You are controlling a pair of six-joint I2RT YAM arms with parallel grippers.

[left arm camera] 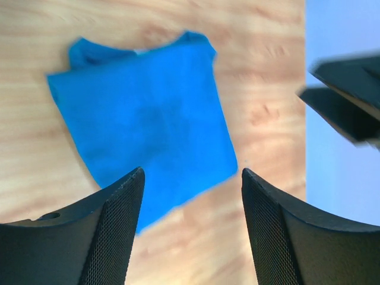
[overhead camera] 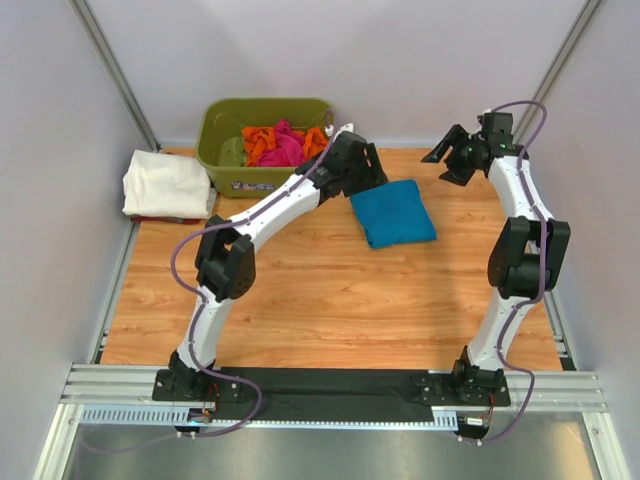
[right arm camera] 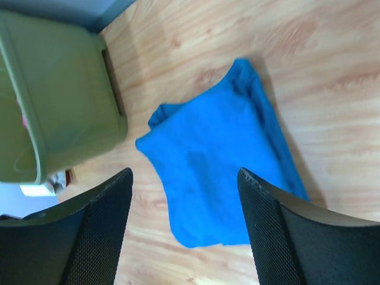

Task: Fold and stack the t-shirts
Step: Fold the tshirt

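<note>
A folded teal-blue t-shirt (overhead camera: pixel 394 212) (left arm camera: pixel 145 119) (right arm camera: pixel 219 172) lies flat on the wooden table, right of centre. My left gripper (overhead camera: pixel 372 174) (left arm camera: pixel 193 175) hovers above its left edge, open and holding nothing. My right gripper (overhead camera: pixel 452 160) (right arm camera: pixel 185 173) is raised to the right of the shirt, also open and empty; its dark fingers (left arm camera: pixel 350 107) show at the edge of the left wrist view. A folded white t-shirt (overhead camera: pixel 167 184) rests at the table's far left. Pink and orange t-shirts (overhead camera: pixel 275 143) lie crumpled in the tub.
The olive-green plastic tub (overhead camera: pixel 215 150) (right arm camera: pixel 53 101) stands at the back, just left of the blue shirt. Something red (overhead camera: pixel 160 217) peeks from under the white shirt. Grey walls close in the table at the back and on both sides.
</note>
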